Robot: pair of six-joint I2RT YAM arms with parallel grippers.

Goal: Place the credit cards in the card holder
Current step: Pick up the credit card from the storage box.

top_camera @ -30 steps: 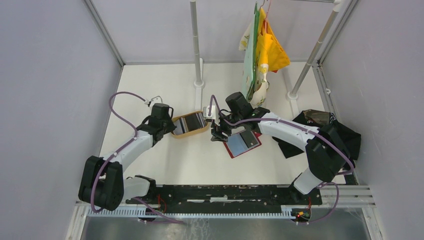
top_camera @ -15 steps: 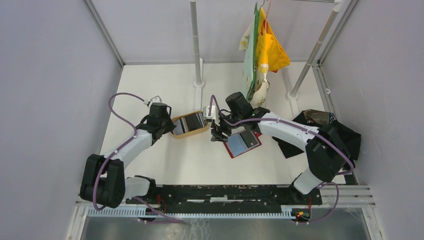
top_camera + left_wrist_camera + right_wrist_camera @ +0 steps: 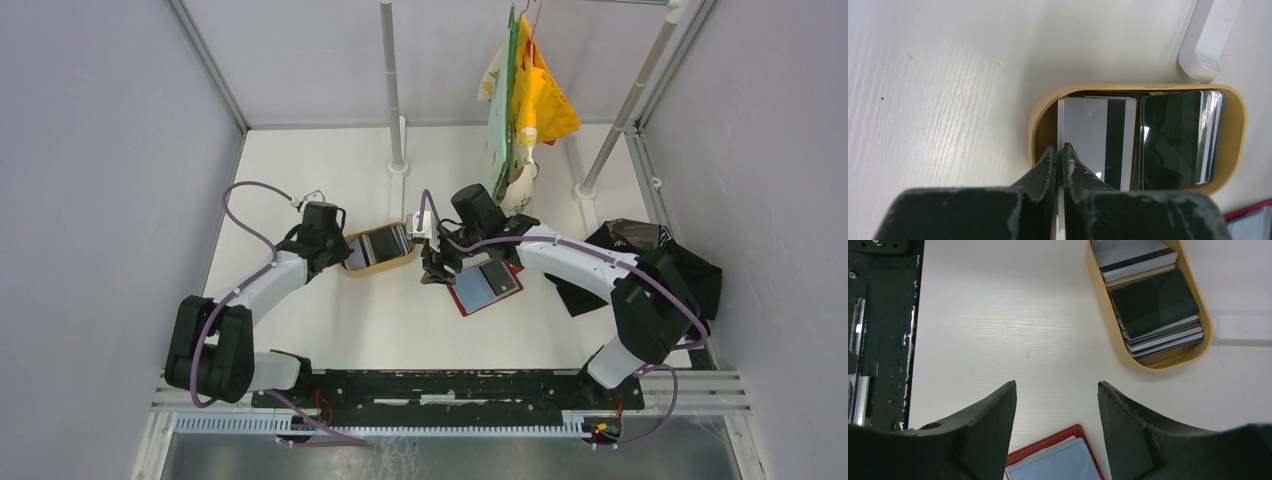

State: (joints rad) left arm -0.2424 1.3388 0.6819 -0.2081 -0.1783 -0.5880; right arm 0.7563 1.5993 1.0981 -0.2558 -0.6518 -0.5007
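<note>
Two stacks of credit cards lie in a tan oval tray point(image 3: 1040, 115): a silvery stack with a dark stripe point(image 3: 1088, 135) and a dark stack point(image 3: 1168, 140). My left gripper point(image 3: 1058, 148) is shut on the left edge of the silvery stack's top cards, and thin card edges show between its fingers. The card holder point(image 3: 487, 285) is red and lies open, lining up, right of the tray. My right gripper point(image 3: 1057, 385) stands open just above the card holder's point(image 3: 1053, 460) far-left corner, with nothing between its fingers.
A white rack foot point(image 3: 1208, 40) sits just beyond the tray. Rack poles point(image 3: 392, 90) and hanging cloths point(image 3: 525, 100) stand at the back. A black heap point(image 3: 640, 250) lies at the right wall. The black base rail point(image 3: 878, 315) runs along the near edge.
My left gripper's jaws have closed onto the edge of the silvery cards, and its elbow has shifted slightly. The right arm has not moved.
</note>
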